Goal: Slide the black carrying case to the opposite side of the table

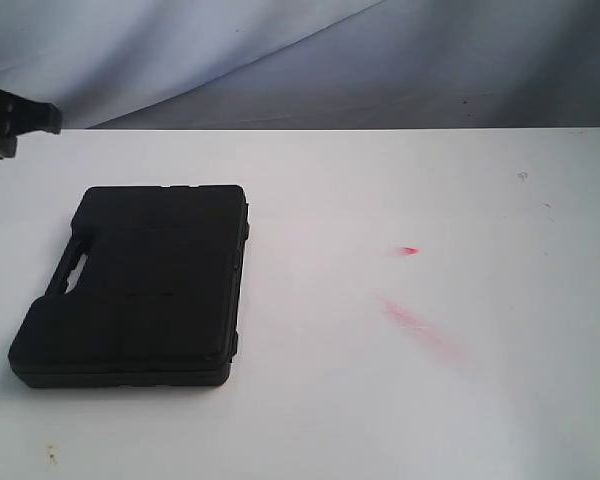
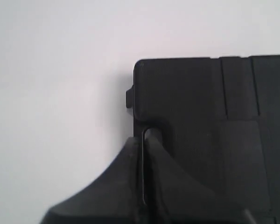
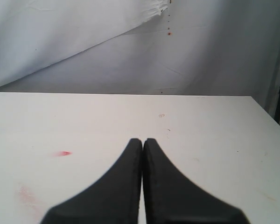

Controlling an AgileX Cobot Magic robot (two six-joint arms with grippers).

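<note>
The black carrying case [image 1: 140,285] lies flat on the left part of the white table [image 1: 400,400], its handle cutout facing left. A dark piece of my left arm [image 1: 10,118] pokes in at the far left edge, behind the case and apart from it. In the left wrist view my left gripper [image 2: 143,136] is shut with nothing in it, its tips lined up with the edge of the case [image 2: 200,121] near the handle recess. My right gripper [image 3: 143,140] is shut and holds nothing, over bare table [image 3: 210,135]; the exterior view does not show it.
Red smears mark the table right of the middle, a small one [image 1: 408,251] and a longer streak [image 1: 420,325]; the small one shows as a red mark [image 3: 63,153] in the right wrist view. A grey cloth backdrop [image 1: 280,60] hangs behind the far edge.
</note>
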